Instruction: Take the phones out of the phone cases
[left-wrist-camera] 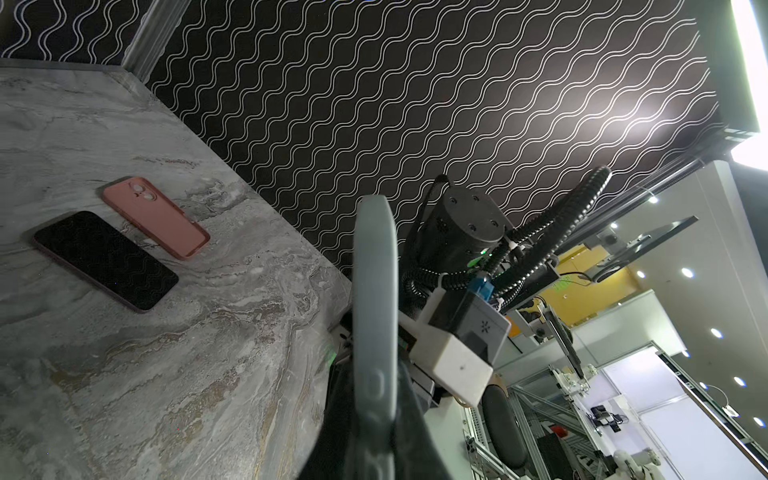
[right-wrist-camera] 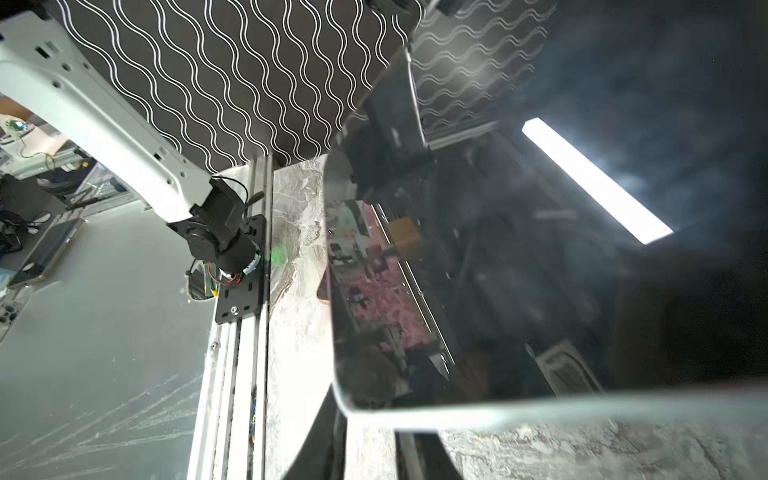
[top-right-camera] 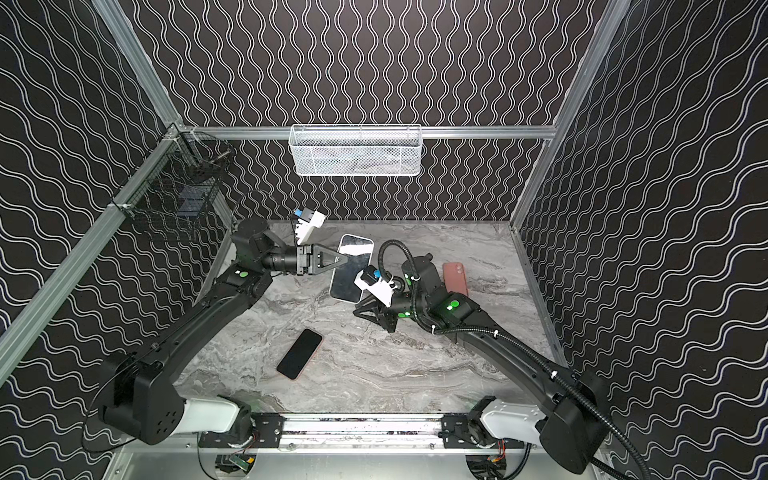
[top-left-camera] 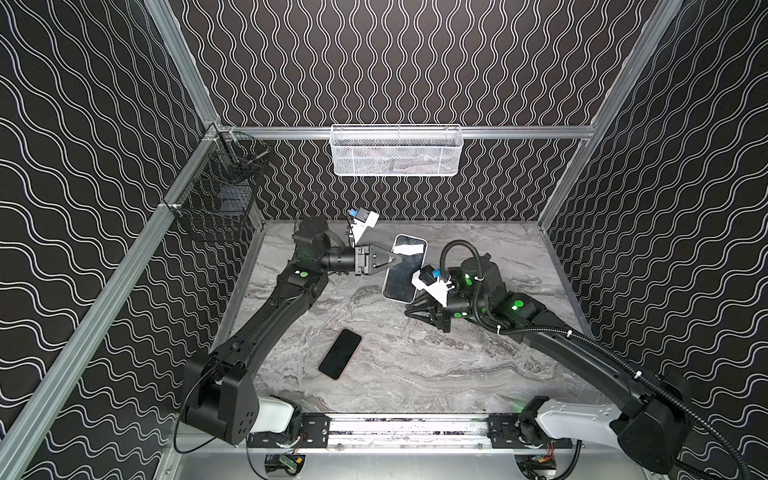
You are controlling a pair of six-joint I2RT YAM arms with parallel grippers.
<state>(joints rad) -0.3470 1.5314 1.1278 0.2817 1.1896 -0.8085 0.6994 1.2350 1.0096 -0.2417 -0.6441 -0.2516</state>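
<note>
Cased phone [top-left-camera: 402, 282] is up off the desk [top-left-camera: 436, 374], far centre, tilted. Left gripper [top-left-camera: 397, 259] fingers pinch its left edge. Right gripper [top-left-camera: 411, 309] sits at its near end, fingers a little apart, nothing seen between them. Step looks like peeling the case off: hook the near case lip, not the glass, left pinch firm. Ignore bare black phone [top-left-camera: 340, 353] near left and pink case [top-right-camera: 455, 277] right.
</note>
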